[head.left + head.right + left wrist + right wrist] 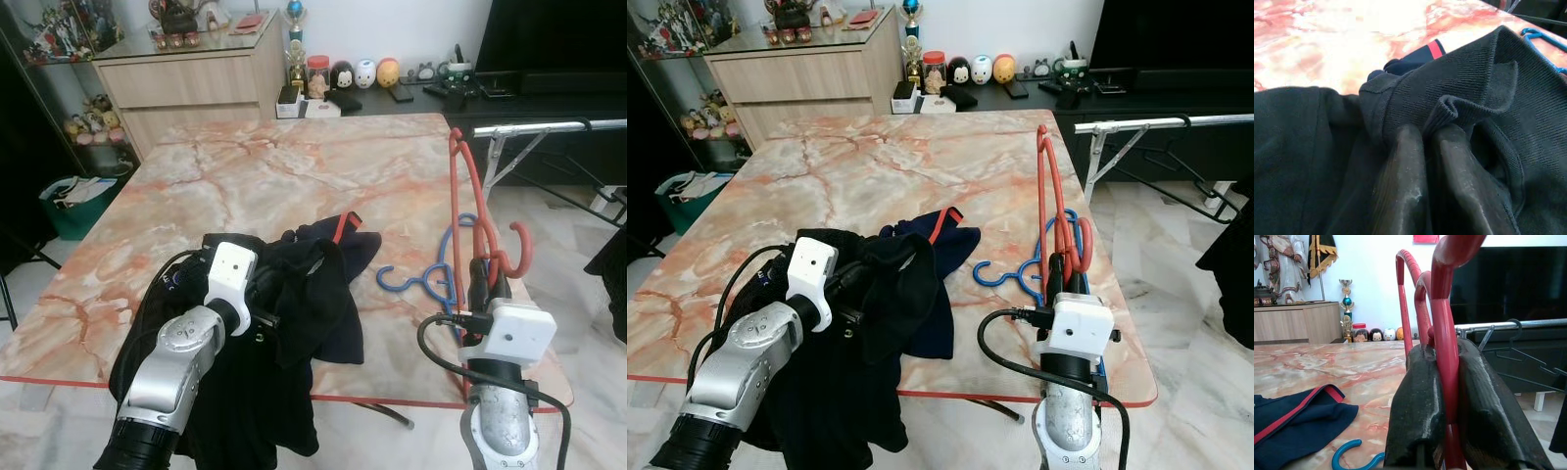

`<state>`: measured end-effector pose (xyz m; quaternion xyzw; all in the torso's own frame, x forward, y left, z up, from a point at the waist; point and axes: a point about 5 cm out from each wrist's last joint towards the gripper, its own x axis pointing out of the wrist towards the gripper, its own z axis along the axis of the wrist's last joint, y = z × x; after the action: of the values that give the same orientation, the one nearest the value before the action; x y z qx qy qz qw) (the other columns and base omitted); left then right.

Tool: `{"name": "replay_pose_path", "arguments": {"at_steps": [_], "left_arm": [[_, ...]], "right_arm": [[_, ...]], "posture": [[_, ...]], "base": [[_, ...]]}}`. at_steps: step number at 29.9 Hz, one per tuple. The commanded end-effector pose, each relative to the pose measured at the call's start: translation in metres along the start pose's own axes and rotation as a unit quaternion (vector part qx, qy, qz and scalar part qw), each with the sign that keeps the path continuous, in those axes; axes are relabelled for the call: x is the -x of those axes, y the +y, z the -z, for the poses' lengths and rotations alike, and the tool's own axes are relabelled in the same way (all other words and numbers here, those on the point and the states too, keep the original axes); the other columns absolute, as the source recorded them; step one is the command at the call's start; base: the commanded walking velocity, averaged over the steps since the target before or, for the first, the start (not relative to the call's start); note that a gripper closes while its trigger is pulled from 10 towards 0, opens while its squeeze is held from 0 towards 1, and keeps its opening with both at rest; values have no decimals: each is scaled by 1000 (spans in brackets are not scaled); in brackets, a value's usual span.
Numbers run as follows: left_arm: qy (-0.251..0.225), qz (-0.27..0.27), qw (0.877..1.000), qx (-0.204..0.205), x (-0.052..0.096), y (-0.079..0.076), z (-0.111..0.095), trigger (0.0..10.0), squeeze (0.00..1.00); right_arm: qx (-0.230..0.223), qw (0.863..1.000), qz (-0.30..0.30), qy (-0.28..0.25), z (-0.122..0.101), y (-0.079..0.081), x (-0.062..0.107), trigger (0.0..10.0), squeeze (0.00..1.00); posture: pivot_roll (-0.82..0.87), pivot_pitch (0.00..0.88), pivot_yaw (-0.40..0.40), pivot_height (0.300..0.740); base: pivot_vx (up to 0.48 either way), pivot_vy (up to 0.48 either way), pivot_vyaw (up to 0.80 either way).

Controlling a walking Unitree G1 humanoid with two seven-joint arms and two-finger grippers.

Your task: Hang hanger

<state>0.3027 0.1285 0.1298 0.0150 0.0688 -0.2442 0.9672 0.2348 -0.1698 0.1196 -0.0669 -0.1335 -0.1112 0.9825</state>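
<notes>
In the eye views, your left arm is reaching forward over the table's [294, 166] near left edge, its left gripper [277, 294] buried in the black garment [304, 294]. Your right arm is rising at the near right edge, the right gripper [487, 277] lifting the red hanger [460, 196] upright above a blue hanger [431, 279].

In the left wrist view, your fingers [1400, 181] are pinching a fold of black cloth.

In the right wrist view, your fingers [1418, 411] are clamping narrow on the red wire.

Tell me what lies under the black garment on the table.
Under the black garment a navy garment with red trim pokes out on the marble table; anything else beneath is covered.
</notes>
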Motion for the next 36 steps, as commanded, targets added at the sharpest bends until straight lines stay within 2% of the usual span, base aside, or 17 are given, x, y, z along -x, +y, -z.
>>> {"name": "replay_pose_path", "arguments": {"at_steps": [1,10,13,15,17,21,24,27,28,30,31,36], "left_arm": [[-25,8,1000,-2,4,0,-9,10000,1000],[-88,24,996,13,22,4,-27,10000,1000],[-85,41,995,12,26,3,-25,10000,1000],[-71,76,995,3,31,-1,-20,10000,1000],[-69,76,995,1,35,1,-18,10000,1000],[-82,28,996,10,36,16,-18,10000,1000],[-113,-11,993,25,39,21,-23,10000,1000],[-133,-77,988,21,45,27,-22,10000,1000],[-138,-136,981,11,51,32,-18,10000,1000],[-138,-136,981,11,51,32,-18,10000,1000],[-139,-179,974,2,53,37,-12,10000,0],[-132,-201,971,11,51,42,-3,10000,0]], "right_arm": [[4,999,-2,36,12,0,6,10000,0],[4,999,-6,37,12,0,5,10000,0],[3,999,-8,37,12,1,5,10000,0],[3,999,-8,37,12,1,5,10000,0],[4,999,-7,37,12,1,5,10000,0],[4,999,-6,37,12,0,5,10000,0],[3,999,-7,37,12,0,5,10000,0],[4,999,-6,36,12,0,5,10000,0],[4,999,-5,35,11,-1,5,10000,0],[4,999,-5,35,11,-1,5,10000,0],[5,999,-4,35,11,-2,5,10000,0],[6,999,-3,35,12,-3,4,10000,0]], "posture": [[39,0,74,740],[49,0,68,740],[51,0,70,740],[51,0,69,740],[50,0,69,740],[49,0,70,740],[50,0,71,740],[46,0,70,740],[48,0,65,740],[48,0,65,740],[48,0,63,740],[40,0,52,740]], "base": [[0,0,0],[0,0,0],[0,0,0],[0,0,0],[0,0,0],[0,0,0],[0,0,0],[0,0,0],[0,0,0],[0,0,0],[0,0,0],[0,0,0]]}}
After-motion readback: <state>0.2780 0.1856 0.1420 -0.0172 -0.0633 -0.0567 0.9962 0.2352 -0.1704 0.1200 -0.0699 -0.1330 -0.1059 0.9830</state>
